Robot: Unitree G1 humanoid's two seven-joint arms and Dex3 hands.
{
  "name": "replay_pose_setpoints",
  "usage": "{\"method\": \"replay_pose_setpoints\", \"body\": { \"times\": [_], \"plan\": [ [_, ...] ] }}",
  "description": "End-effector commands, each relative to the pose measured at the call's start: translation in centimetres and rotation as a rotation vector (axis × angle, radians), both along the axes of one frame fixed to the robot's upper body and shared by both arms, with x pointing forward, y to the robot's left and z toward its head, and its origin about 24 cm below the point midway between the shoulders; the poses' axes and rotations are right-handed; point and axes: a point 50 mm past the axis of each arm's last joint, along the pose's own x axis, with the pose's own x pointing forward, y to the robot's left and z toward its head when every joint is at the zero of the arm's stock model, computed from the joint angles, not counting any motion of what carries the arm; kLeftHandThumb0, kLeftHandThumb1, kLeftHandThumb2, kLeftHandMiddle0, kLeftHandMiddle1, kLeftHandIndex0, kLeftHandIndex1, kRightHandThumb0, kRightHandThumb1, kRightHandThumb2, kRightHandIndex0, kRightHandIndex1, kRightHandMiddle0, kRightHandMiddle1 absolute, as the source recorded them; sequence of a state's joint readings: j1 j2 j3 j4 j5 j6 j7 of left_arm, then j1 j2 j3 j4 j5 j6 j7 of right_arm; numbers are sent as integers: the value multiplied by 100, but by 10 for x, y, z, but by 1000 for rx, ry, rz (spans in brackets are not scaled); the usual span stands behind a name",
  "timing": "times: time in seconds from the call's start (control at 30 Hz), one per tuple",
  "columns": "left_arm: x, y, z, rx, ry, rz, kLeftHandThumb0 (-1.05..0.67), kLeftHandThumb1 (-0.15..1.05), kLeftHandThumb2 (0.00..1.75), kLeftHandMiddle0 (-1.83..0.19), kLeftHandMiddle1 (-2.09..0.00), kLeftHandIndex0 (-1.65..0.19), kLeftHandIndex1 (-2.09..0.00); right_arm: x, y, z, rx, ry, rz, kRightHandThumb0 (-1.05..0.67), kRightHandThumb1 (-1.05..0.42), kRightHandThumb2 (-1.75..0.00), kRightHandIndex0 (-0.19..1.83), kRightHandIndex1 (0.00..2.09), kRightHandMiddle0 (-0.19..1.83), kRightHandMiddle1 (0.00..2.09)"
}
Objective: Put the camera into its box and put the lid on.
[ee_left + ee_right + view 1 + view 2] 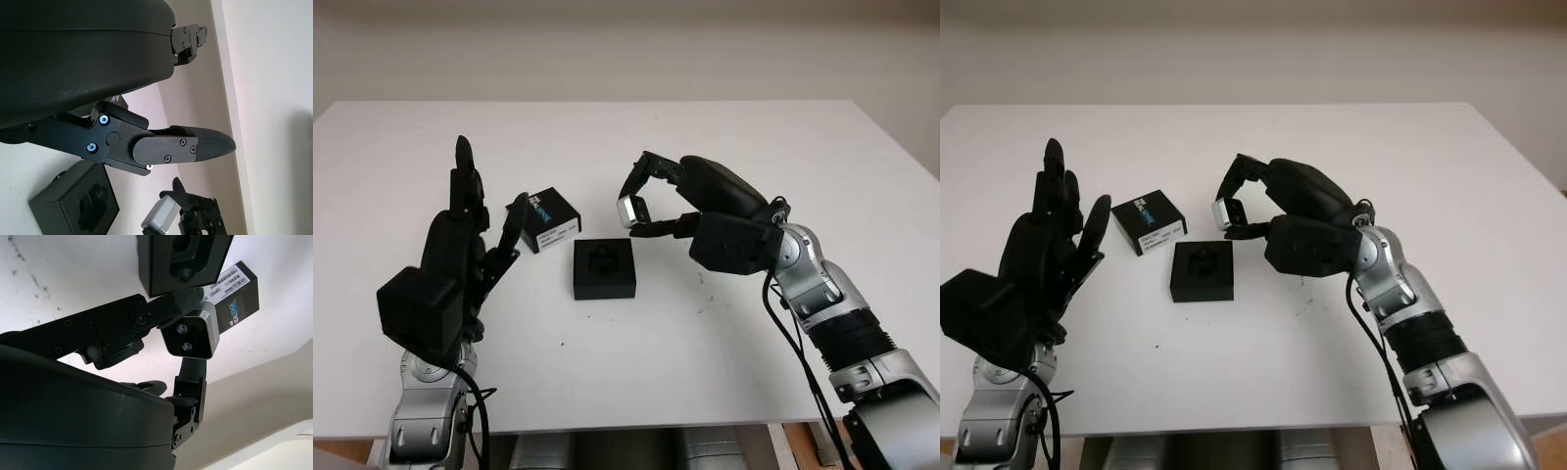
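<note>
Left hand [460, 240] stands raised over the near left part of the white table [724, 362], open and holding nothing, its fingertips pointing away from the robot. Just beyond its fingers lies the lid [551, 219], a black sleeve with a white label, flat on the table and turned at a slant. Next to the right, a little nearer the robot, sits the box [604, 267], a black square tray with a moulded recess in its top; it lies close beside the lid, though whether the two touch cannot be told. Above and just right of the box, the right hand [651, 204] is closed on the camera [631, 210], a small silver block pinched between the fingertips and held clear of the table. The head views give this layout but show only small the silver side and dark front of the camera; the right wrist view shows the camera [190, 336] close up, with two round lenses on its front, one finger [168, 306] pressed on one side and another finger [188, 379] on the opposite side, and the box and the labelled lid behind it. The left wrist view adds the box's recess from a low angle and the camera in the other hand's fingertips beyond it.
</note>
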State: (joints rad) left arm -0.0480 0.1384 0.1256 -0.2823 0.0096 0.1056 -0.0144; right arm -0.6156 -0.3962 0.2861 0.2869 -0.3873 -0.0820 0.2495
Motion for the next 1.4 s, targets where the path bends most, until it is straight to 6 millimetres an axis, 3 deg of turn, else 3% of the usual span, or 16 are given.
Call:
{"method": "replay_pose_setpoints", "body": {
  "times": [0.0,0.63,1.37],
  "plan": [
    [0,-4,6,-16,-28,-8,-70,105,41,19,0,19,0,-4,2,5,12,-6,-13,-43,-105,-13,35,5,35,181],
    [6,-18,4,-66,-47,-17,-69,105,40,19,0,19,0,-20,8,-6,-34,73,-110,-40,-105,-14,38,7,32,175],
    [7,-20,1,-89,-59,-21,-69,105,39,19,0,19,0,-27,33,-17,112,73,-111,-41,-105,-13,41,7,39,181]
  ]
}}
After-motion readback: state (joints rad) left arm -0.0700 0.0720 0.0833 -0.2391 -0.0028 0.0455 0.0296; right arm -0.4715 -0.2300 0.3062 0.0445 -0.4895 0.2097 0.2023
